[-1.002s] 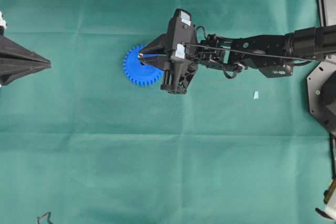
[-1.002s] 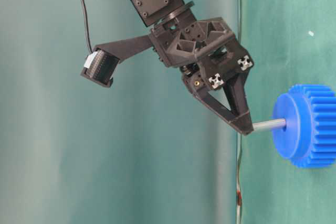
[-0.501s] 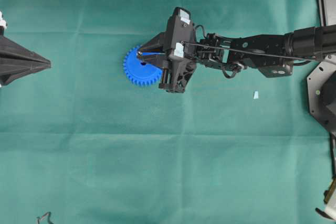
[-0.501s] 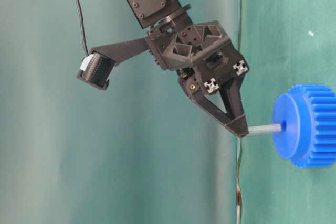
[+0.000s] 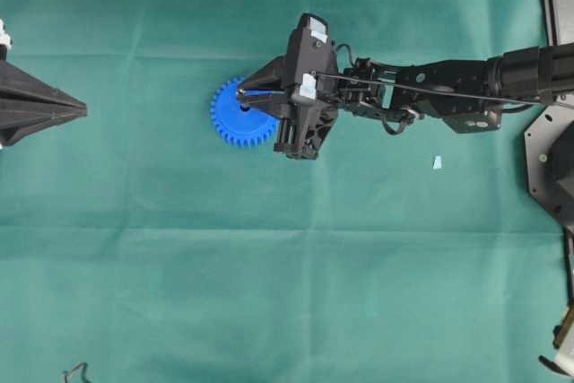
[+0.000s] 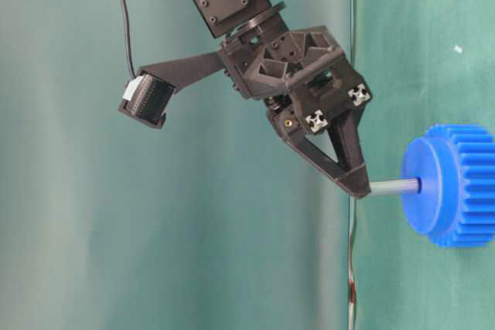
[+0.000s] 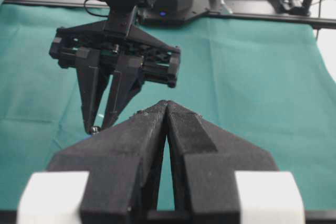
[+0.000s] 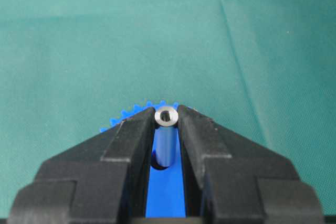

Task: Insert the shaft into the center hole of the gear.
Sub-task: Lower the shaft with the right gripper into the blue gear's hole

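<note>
Two arms on my rig, only one is working right now. Biggest thing first: the table (image 5: 269,293) with its green cloth, which gives the gear something flat to sit on. The left gripper (image 5: 81,111) is parked at the far left with its jaws pressed together and nothing in them, well clear so it's out of the way. The right gripper (image 6: 357,185) is clenched on the top end of the shaft (image 6: 394,185), which leaves the lower end free to go down. The gear (image 5: 235,116) lies flat, hub up. The shaft's tip is just outside the center hole (image 6: 418,185), not seated in it yet.
</note>
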Motion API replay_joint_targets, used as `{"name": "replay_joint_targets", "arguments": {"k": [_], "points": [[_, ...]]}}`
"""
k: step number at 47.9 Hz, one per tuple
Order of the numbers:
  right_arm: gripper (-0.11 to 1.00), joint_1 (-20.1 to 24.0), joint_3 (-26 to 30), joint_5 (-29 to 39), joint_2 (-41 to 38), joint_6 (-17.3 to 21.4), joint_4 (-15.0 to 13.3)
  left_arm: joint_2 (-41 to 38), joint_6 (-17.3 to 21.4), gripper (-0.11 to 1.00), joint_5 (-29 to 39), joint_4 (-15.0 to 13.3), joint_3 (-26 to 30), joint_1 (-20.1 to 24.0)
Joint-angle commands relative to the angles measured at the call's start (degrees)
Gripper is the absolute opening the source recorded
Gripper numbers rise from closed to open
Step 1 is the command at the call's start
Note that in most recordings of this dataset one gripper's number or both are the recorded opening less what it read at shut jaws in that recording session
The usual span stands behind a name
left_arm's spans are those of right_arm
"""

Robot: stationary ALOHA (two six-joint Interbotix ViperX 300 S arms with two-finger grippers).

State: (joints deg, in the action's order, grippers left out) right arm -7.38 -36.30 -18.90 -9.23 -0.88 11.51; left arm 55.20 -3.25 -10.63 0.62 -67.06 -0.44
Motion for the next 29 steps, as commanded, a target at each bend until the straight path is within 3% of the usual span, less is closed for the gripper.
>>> {"name": "replay_joint_targets", "arguments": {"k": [1,29], "points": [[0.17,0.0,0.53,-0.44,0.44,0.09,0.26,-0.44,0.0,0.0,-0.35,0.09,1.49,-0.18],[0.17,1.14,1.05,-1.41,1.58,0.09,0.26,-0.44,-0.7,0.0,-0.26,0.09,1.49,-0.18]]}}
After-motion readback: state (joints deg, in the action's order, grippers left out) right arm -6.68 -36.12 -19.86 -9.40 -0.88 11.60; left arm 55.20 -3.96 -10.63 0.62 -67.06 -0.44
